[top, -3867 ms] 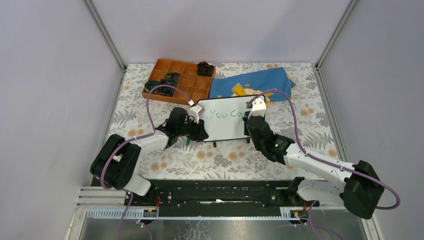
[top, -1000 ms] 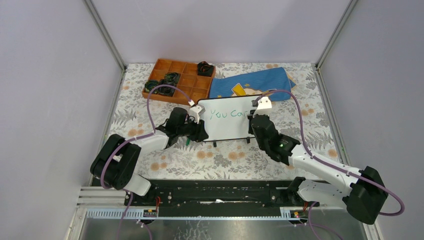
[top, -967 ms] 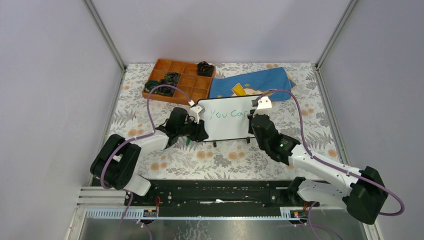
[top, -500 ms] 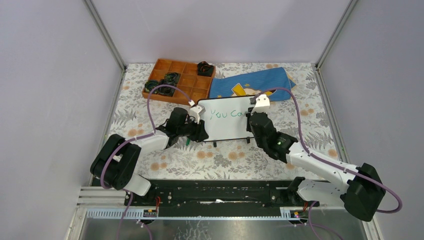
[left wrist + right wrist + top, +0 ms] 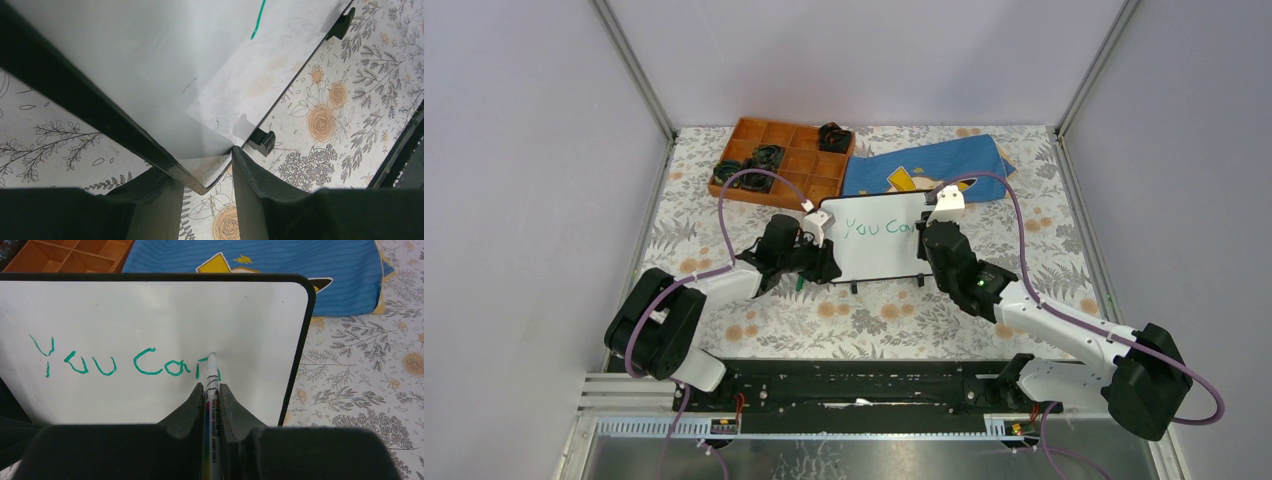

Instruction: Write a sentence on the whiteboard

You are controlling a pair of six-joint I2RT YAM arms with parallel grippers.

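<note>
In the middle of the flower-printed surface point(image 5: 864, 322) the whiteboard point(image 5: 876, 255) rests on its two small black feet, with its long edge toward the arms. The surface is shut in by pale lilac walls point(image 5: 854, 60) that meet at bare metal posts point(image 5: 634, 72). At the far left lies an orange tray point(image 5: 809, 186) with black bits point(image 5: 766, 156) in a few of its compartments. Just behind the board is a crumpled blue cloth point(image 5: 944, 160) with a yellow print.

The left pincer point(image 5: 202, 170) has its jaws partway apart and clamped over the board's near left corner (the black frame runs between the two fingers). The right pincer point(image 5: 211, 389) is closed tight on a marker point(image 5: 212, 371) that points away from the wrist, its tip against the white face. The green words point(image 5: 120, 362) read "You Can" so far, in one line across the upper half of the board. The marker tip sits at the top of the last letter.
</note>
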